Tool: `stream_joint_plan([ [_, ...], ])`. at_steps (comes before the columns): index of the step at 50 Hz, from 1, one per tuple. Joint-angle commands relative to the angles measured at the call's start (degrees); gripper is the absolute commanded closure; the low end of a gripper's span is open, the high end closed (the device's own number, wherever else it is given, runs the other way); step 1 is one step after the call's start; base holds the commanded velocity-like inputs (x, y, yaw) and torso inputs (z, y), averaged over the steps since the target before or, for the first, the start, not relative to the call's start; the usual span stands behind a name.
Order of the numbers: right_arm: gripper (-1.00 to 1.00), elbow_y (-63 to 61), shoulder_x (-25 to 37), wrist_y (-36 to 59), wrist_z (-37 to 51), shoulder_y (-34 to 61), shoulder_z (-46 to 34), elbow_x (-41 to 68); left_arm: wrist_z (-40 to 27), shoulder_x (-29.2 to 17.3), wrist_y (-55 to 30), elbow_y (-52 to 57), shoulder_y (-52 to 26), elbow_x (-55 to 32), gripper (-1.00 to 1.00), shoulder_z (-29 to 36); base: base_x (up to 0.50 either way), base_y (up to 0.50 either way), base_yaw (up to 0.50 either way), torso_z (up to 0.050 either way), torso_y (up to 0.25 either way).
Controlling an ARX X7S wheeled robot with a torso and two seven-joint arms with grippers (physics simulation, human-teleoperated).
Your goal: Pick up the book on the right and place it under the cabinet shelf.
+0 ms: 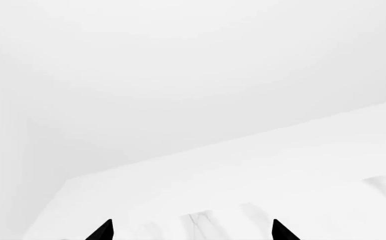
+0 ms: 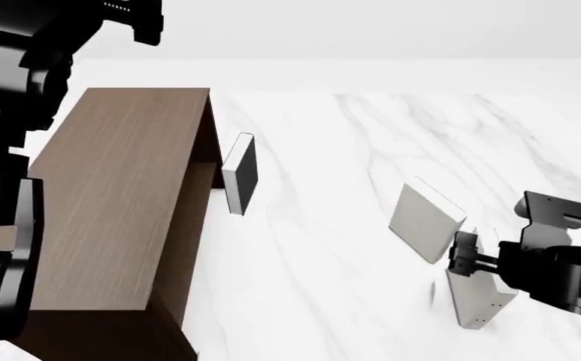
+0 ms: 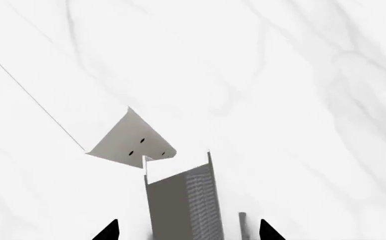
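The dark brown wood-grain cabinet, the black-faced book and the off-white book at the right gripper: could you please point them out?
dark brown wood-grain cabinet [image 2: 119,195]: head view, top panel.
black-faced book [image 2: 245,171]: head view, dark cover.
off-white book [image 2: 473,297]: head view, pale cover below the right arm.

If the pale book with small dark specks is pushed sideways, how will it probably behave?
The book looks stiff: flat faces, sharp corners. It stands on a thin edge, so it will likely tip over. The marble table looks smooth, so it may also slide.
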Motion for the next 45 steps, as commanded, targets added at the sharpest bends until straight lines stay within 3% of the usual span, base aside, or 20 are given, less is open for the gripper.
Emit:
stream_joint_plan([
  [1, -1.00, 0.3, -0.3, 0.0, -0.6, -0.1, -0.7, -0.4, 0.0, 0.0, 0.3, -0.3, 0.2, -0.1, -1.00, 0.0, 0.00, 0.00, 0.00, 0.000, 0.000],
  [9, -1.00, 0.3, -0.4, -0.6, -1.6, -0.7, -1.2, -0.8, 0.0, 0.1, 0.3, -0.4, 0.2, -0.2, -1.00, 0.2, 0.00, 0.00, 0.00, 0.000, 0.000],
  [10, 1.00, 0.0, -0.2, -0.5, -1.6, -0.8, -1.3, -0.9, 0.0, 0.1, 0.4, -0.4, 0.2, -0.2, -1.00, 0.2, 0.00, 0.00, 0.00, 0.000, 0.000],
  [21, 1.00, -2.5, 1.6, 1.6, 0.5, -0.1, -0.5, 0.7, -0.1, 0.2, 0.7, -0.8, 0.3, -0.3, -1.00, 0.2, 0.00, 0.00, 0.00, 0.000, 0.000],
  [27, 1.00, -7.8, 5.5, 3.4, 4.1, -2.2, 3.8, 6.1, -0.2, 0.0, 0.6, -0.4, 0.5, -0.5, -1.00, 0.0, 0.00, 0.00, 0.00, 0.000, 0.000],
  [45, 1.00, -31.0, 20.7, 4.4, 13.7, -20.3, 22.2, 29.6, -0.2, 0.1, 0.8, -0.3, 0.2, -0.8, -1.00, -0.1, 0.00, 0.00, 0.00, 0.000, 0.000],
])
